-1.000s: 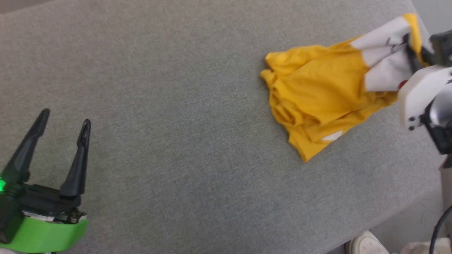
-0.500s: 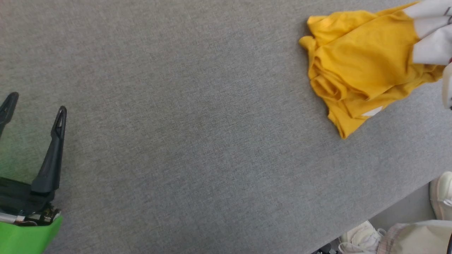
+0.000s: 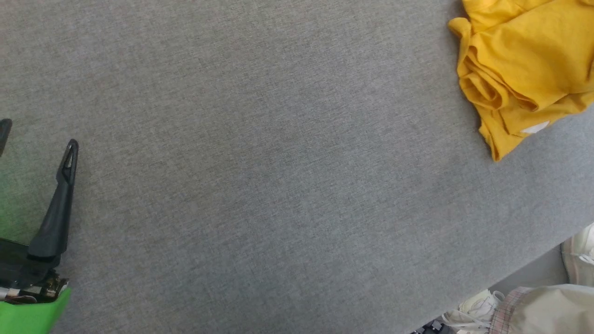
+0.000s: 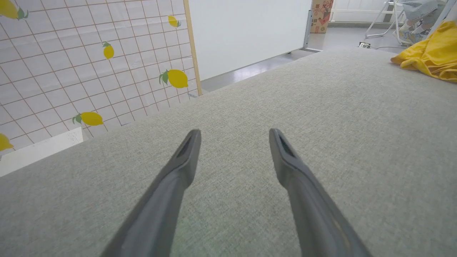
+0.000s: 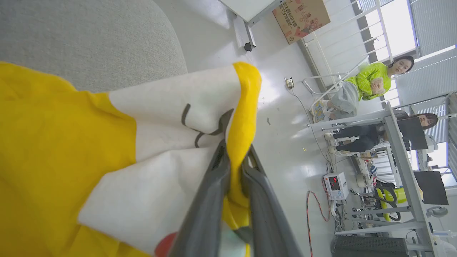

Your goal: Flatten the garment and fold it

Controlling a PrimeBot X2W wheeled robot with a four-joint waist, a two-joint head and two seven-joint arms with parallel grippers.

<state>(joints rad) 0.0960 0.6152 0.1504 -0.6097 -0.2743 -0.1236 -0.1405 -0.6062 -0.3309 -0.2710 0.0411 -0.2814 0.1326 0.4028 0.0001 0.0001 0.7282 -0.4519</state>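
The dark, two-fingered left gripper [image 4: 234,137] hangs wide open over the near left of the flat grey cloth table [image 3: 278,185]. Far right, the right gripper [image 5: 235,151] pinches the crumpled mustard-yellow and white cotton T-shirt [image 3: 524,60].

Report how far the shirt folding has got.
Done: nothing looks flattened or folded; the garment lies bunched in rolls on the grey table. In hand: the right gripper is shut on its yellow edge beside a white patch. The left gripper hangs open, apart from it. Left: spreading it flat, then every fold.
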